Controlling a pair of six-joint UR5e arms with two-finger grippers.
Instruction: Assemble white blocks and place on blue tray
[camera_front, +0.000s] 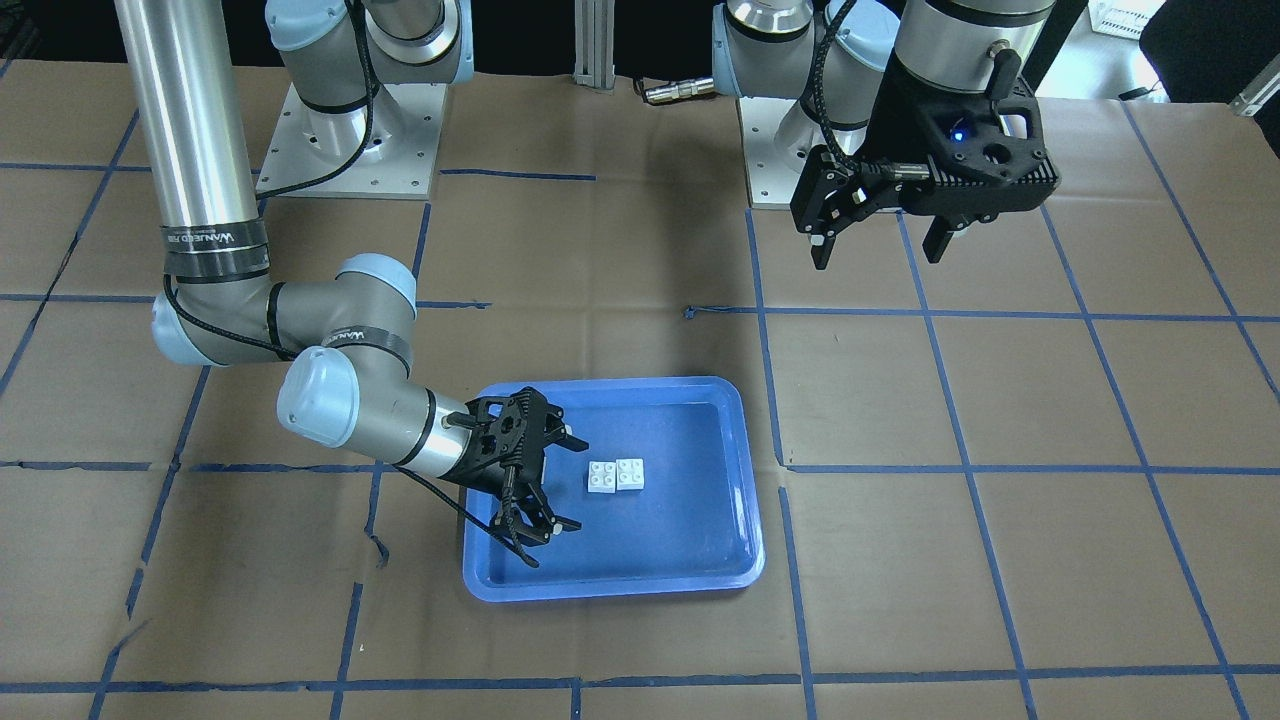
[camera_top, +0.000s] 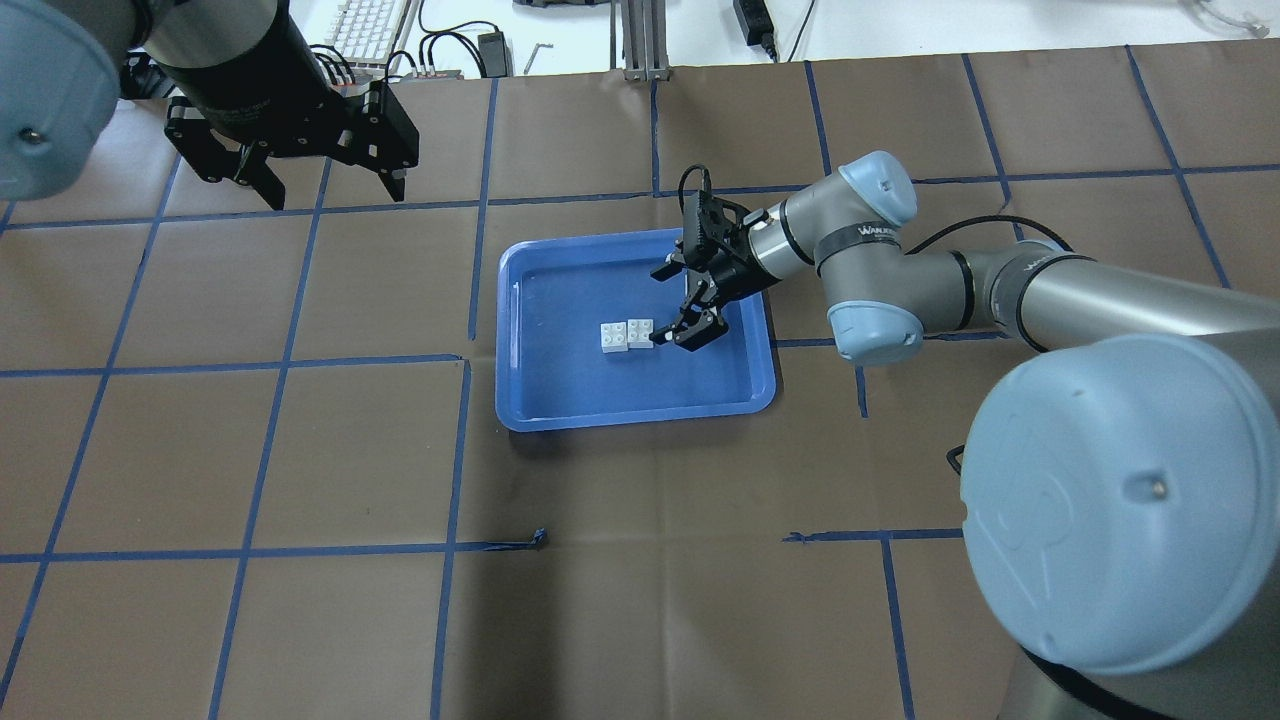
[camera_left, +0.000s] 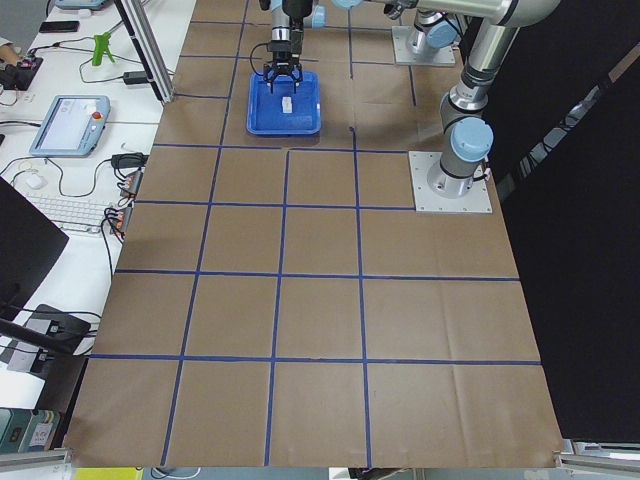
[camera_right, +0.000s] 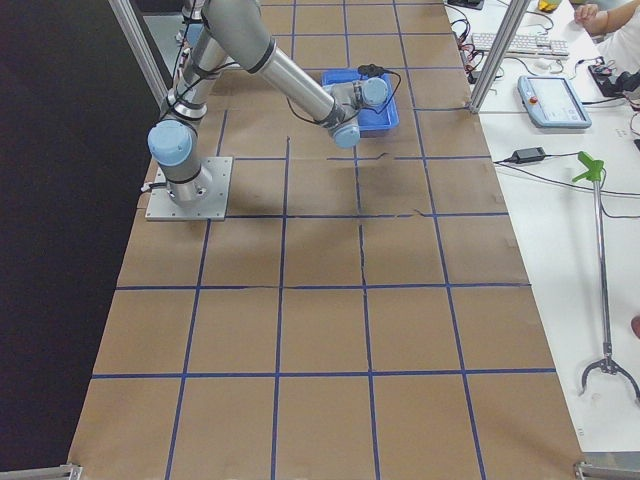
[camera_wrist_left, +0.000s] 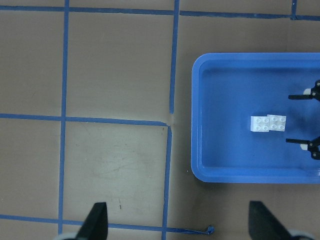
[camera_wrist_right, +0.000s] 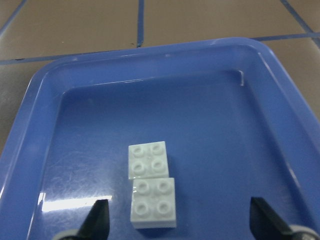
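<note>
The two white blocks (camera_front: 616, 476) lie together in the middle of the blue tray (camera_front: 610, 590), touching and slightly offset, studs up. They also show in the overhead view (camera_top: 626, 335), the left wrist view (camera_wrist_left: 269, 123) and the right wrist view (camera_wrist_right: 150, 185). My right gripper (camera_front: 580, 483) is open and empty, low inside the tray, just beside the blocks; it also shows in the overhead view (camera_top: 660, 306). My left gripper (camera_front: 878, 258) is open and empty, high above the table and away from the tray (camera_top: 635, 420).
The table is covered in brown paper with a blue tape grid (camera_top: 460, 450). Both arm bases (camera_front: 350, 150) stand at the robot's edge. A keyboard and cables (camera_top: 370, 30) lie beyond the far edge. The right arm's elbow (camera_top: 870, 320) hangs beside the tray.
</note>
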